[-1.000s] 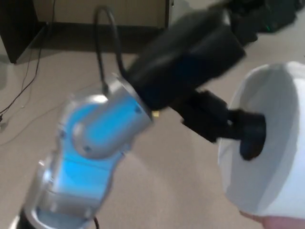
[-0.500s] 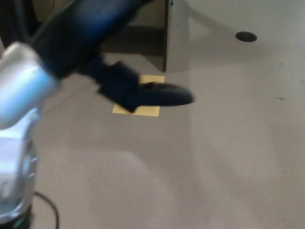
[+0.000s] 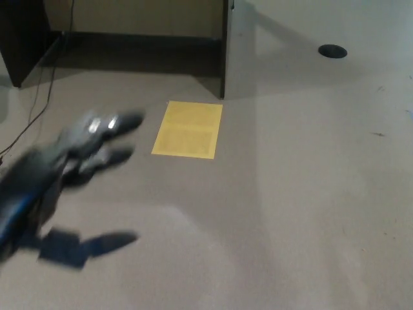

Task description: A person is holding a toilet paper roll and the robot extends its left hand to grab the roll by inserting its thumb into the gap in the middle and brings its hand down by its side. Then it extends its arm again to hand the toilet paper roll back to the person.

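No legible text, label, brand, number or sign found. The yellow sheet (image 3: 188, 129) on the floor (image 3: 310, 206), near the dark cabinet's (image 3: 225, 48) corner, shows faint markings too blurred to read. The left hand (image 3: 71, 187), motion-blurred, bears no readable marking.

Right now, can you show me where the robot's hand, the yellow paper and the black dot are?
left hand (image 3: 71, 187), head view, blurred palm.
yellow paper (image 3: 188, 129), head view, its middle.
black dot (image 3: 333, 51), head view, its centre.

A flat yellow rectangular sheet (image 3: 188, 129) lay on the grey carpeted floor (image 3: 303, 206), just before a dark upright furniture panel (image 3: 226, 48).
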